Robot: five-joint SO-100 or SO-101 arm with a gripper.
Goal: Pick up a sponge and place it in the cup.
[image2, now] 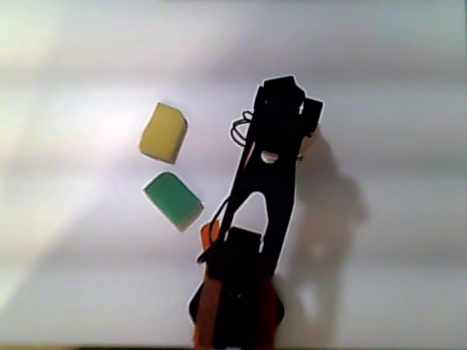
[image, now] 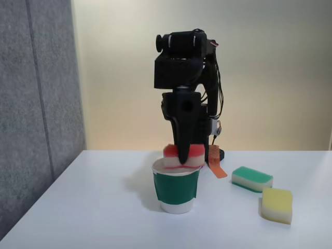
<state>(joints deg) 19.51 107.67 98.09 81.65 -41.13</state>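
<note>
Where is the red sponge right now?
In the fixed view, the red sponge sits at the cup's rim, pinched by the gripper, left of the green sponge.

Office-like corner: grey partition panel [image: 31, 104], plain white table [image: 104, 207].

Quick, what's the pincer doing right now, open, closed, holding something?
Pincer: closed on the red sponge, holding it at the rim of the cup.

The arm [image: 182, 78] is showing matte black, blocky housings, thin black cables [image: 218, 83] looping behind, and an orange strip by the base [image2: 211, 306].
</note>
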